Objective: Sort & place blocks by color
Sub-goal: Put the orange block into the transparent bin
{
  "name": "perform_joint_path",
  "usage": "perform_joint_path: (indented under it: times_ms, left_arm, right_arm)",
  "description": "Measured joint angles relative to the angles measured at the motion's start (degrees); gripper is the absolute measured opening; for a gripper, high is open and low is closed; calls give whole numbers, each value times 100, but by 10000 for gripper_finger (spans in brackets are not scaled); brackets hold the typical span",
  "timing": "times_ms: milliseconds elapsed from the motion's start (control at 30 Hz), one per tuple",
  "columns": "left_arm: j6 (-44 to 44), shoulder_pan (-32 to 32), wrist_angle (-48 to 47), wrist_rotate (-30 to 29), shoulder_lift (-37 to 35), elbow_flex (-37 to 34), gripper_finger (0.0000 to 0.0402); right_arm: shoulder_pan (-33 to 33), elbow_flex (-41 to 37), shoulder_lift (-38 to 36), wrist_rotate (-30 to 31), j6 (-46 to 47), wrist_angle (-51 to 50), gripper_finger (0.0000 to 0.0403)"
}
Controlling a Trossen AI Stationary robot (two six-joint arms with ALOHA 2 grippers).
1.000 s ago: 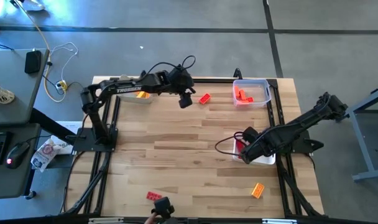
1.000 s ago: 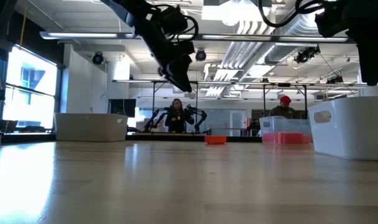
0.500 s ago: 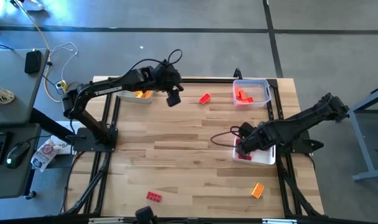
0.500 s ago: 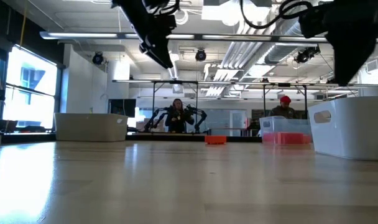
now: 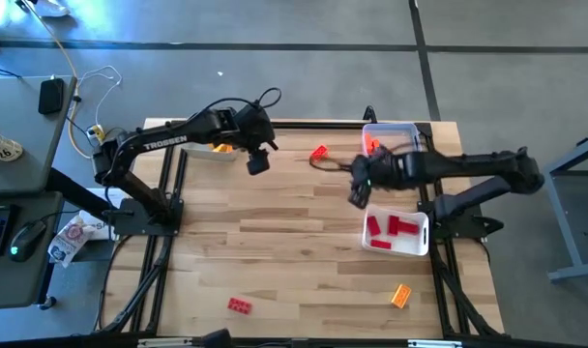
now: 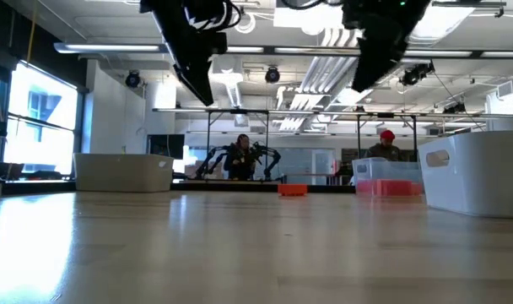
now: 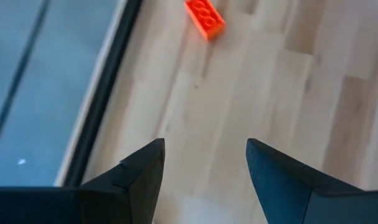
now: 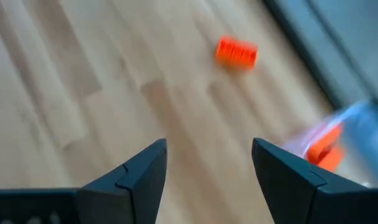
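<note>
The left gripper (image 5: 258, 162), its two dark fingers spread with nothing between them, hangs over the wooden table (image 5: 275, 251) just off the white plastic tray (image 5: 199, 153) at the far left edge, which holds yellow-orange studded bricks (image 5: 220, 148). The right gripper (image 5: 357, 196), also spread and empty, hovers near table centre, at about four o'clock from a loose orange-red studded brick (image 5: 319, 152) lying between the two grippers. At three o'clock from that brick a clear plastic tray (image 5: 410, 130) holds orange-red bricks (image 5: 375, 147). Below it, a white rectangular tray (image 5: 422, 237) holds red bricks (image 5: 396, 227). Near the front edge lie a red studded brick (image 5: 241, 305) and a yellow-orange brick (image 5: 401, 296).
</note>
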Motion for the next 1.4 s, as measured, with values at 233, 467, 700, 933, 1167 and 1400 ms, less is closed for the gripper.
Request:
perform_joint_path:
  times_ms: [233, 467, 700, 933, 1167, 1400]
  left_arm:
    - [4, -91, -44, 265, 2, -233, 211]
    - [-56, -213, -114, 272, 4, -303, 211]
    - [-51, -333, -164, 264, 4, -303, 211]
    - [-56, -365, -190, 261, 4, -303, 211]
    - [-394, -363, -207, 263, 4, -303, 211]
    - [-509, -446, -208, 323, 6, -303, 211]
  right_arm:
    - [-1120, 2, 2, -518, -2331, 1452, 222]
    - [-1859, 2, 2, -629, -3773, 2588, 222]
    - [-2404, 2, 4, -1120, -4430, 3782, 222]
    - [-2827, 7, 141, -1869, -4955, 4784, 222]
    - [-3003, 397, 740, -2012, -5366, 4549, 222]
    - [-3040, 1333, 1513, -2050, -5858, 3121, 222]
